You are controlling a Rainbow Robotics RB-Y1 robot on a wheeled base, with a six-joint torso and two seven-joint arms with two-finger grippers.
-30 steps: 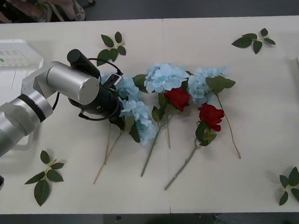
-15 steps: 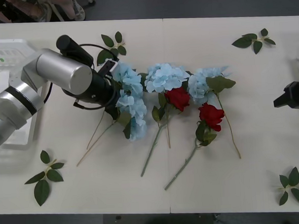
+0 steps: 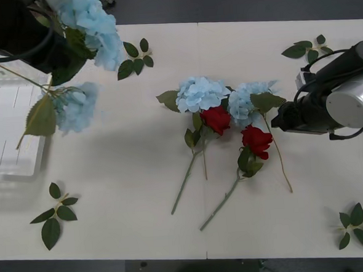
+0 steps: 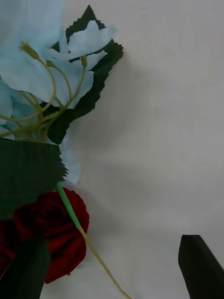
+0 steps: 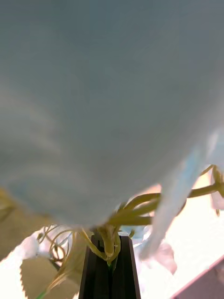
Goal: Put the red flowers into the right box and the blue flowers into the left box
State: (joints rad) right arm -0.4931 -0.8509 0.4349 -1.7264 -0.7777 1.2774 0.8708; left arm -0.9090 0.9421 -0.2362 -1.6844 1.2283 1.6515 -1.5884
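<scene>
My left gripper (image 3: 58,57) is raised at the back left, its black fingers (image 5: 109,273) shut on the stems of two blue flowers. One pale-blue head (image 3: 91,21) is up high. The other (image 3: 75,107) hangs by the edge of the white left box (image 3: 5,128). Two more blue flowers (image 3: 200,93) (image 3: 244,102) lie mid-table with two red flowers (image 3: 216,119) (image 3: 256,141). My right gripper (image 3: 278,119) is open just right of them, and a blue flower's thin stem lies between its fingers (image 4: 200,266). The right box is hidden.
Loose green leaf sprigs lie at the back centre (image 3: 133,57), back right (image 3: 308,48), front left (image 3: 54,215) and front right (image 3: 358,224). Bare table (image 3: 128,176) lies between the left box and the flowers. A table seam runs down the middle.
My left arm has lifted two blue flowers off the table and carried them up and left towards the left box. My right arm has come in from the right edge to the flowers.
</scene>
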